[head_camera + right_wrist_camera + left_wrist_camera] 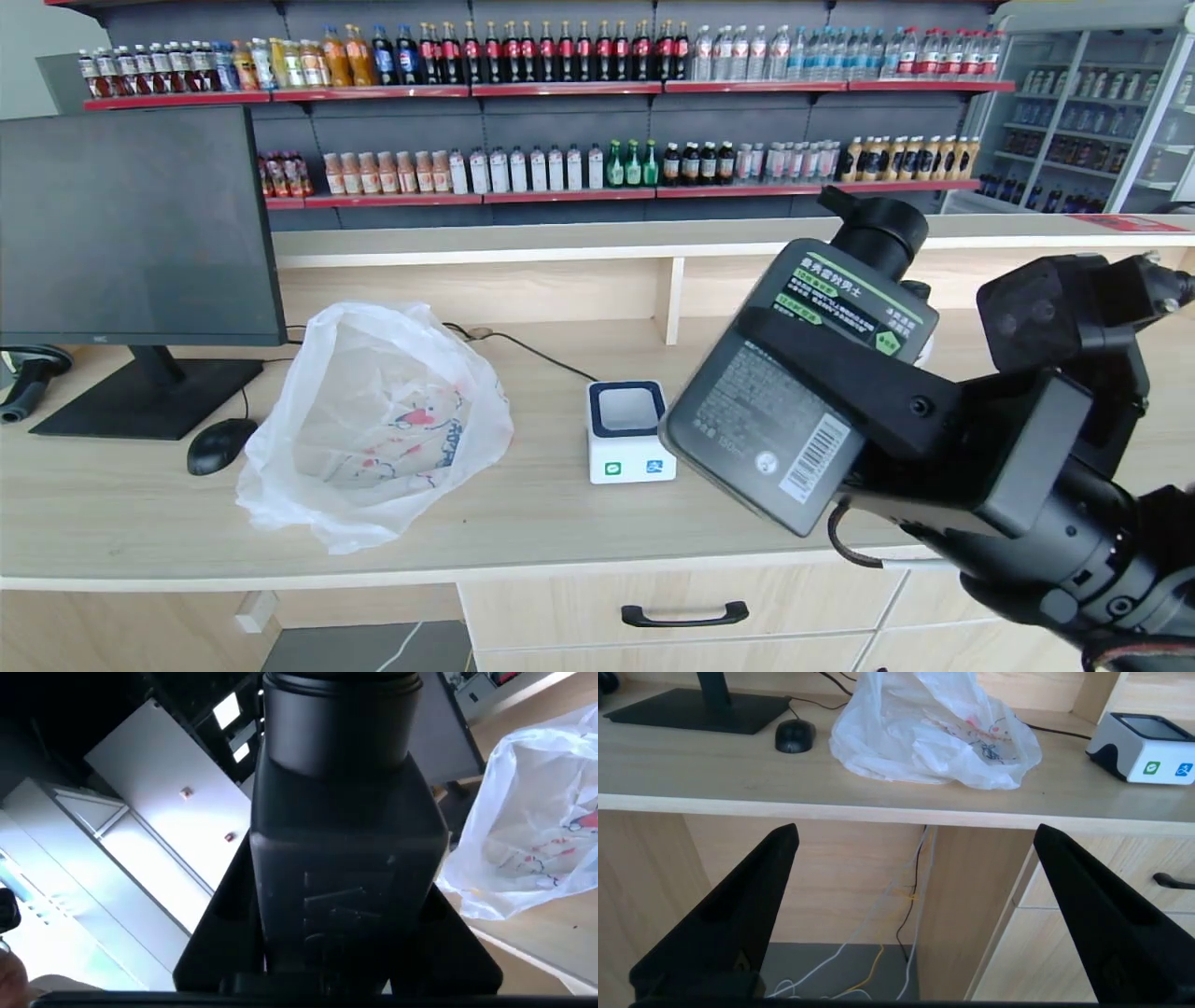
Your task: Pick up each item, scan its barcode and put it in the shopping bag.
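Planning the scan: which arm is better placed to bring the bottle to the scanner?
Right, likely: the right pincer holds the bottle near the scanner; the left pincer is open, empty, low before the counter.

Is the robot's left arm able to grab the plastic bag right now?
Probably not yet: the open left gripper sits below the counter edge, while the shopping bag lies on top. Raised, its way looks free.

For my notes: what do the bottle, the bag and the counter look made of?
The bottle looks like rigid black plastic, matt: flat sides, moulded edges, only a dull sheen. The bag is thin translucent white plastic film, crinkled and slightly glossy. The counter has a pale, matt wood-grain surface, probably laminate, though solid wood cannot be ruled out.
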Available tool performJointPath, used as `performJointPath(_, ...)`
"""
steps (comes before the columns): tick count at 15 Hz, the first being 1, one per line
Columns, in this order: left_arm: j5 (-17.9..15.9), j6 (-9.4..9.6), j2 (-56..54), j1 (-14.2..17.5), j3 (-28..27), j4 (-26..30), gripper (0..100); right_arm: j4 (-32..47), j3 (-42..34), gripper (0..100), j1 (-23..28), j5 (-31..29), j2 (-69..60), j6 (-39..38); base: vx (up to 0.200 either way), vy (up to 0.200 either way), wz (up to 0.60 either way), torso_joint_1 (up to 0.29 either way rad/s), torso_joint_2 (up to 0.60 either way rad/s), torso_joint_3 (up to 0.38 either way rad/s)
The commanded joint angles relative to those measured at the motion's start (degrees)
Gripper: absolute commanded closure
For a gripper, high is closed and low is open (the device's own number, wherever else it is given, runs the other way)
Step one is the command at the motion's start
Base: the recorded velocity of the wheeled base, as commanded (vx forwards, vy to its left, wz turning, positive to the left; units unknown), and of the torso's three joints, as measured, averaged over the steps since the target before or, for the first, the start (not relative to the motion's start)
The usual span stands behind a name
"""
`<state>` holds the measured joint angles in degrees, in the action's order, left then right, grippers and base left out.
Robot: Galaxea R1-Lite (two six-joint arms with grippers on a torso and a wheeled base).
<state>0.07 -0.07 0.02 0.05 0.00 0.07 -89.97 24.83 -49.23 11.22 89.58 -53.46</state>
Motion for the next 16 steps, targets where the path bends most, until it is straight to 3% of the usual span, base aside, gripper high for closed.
performJointPath(1,0.01,-0.01,-0.02,0.04,0.00,0.01,0,-0.03,-2.51,100,-2.19,0.03,-2.83,0.28,0.000,0.000,0.00,0.000,0.00,0.000)
performJointPath(11,0.01,-0.01,-0.02,0.04,0.00,0.01,0,-0.03,-3.30,100,-3.42,0.21,-3.80,9.42,0.000,0.000,0.00,0.000,0.00,0.000)
performJointPath(16,0.01,-0.01,-0.02,0.04,0.00,0.01,0,-0.03,-3.21,100,-3.42,5.57,-3.80,17.95,0.000,0.000,0.00,0.000,0.00,0.000)
